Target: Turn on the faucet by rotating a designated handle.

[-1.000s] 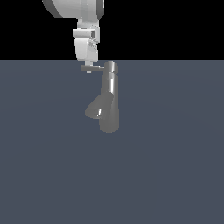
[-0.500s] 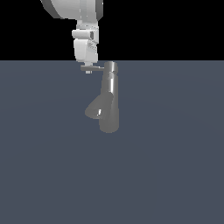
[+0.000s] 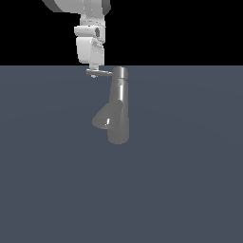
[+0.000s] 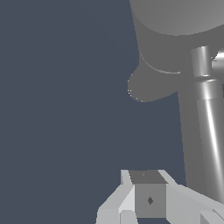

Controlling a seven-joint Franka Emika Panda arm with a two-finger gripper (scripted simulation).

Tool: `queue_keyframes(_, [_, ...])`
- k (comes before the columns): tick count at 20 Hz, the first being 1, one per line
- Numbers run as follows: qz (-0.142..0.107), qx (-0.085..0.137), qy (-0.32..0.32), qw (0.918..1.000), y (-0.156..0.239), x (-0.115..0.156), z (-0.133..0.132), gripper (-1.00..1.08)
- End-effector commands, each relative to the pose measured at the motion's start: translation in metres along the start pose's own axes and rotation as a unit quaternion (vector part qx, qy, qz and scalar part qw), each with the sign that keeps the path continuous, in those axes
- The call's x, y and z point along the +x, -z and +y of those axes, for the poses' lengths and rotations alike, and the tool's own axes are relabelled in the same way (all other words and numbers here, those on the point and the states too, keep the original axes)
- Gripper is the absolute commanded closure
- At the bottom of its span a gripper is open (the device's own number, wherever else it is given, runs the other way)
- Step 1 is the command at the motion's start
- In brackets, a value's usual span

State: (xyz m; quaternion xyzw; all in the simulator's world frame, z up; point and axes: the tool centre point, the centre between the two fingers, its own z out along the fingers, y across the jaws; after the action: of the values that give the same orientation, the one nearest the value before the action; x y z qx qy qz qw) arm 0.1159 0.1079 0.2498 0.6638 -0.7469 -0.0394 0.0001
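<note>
Faucet: grey tapered body standing mid-bench, stubby spout angled toward the exterior view's left. Handle: thin bar projecting from the cap toward that same side, its outer end met by the fingers, which look drawn together, though whether they clamp it I cannot tell. Change: arm shifted slightly since a second ago, handle angle altered a little, so rotation is judged barely begun.

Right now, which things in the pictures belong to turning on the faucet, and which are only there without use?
Belongs to the job:
- faucet, upright
- handle, thin bar sticking out from the faucet's cap
- tool, at the handle's outer end

Only there:
- dark grey floor; no loose objects visible
</note>
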Motion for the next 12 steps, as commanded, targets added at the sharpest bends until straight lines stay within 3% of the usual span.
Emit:
queue_keyframes(1, [0.001,-0.003,0.001,1.0000,0.002,-0.001,0.009,1.08])
queue_keyframes(12, [0.000,-0.003,0.000,1.0000,0.014,-0.002,0.039,1.08])
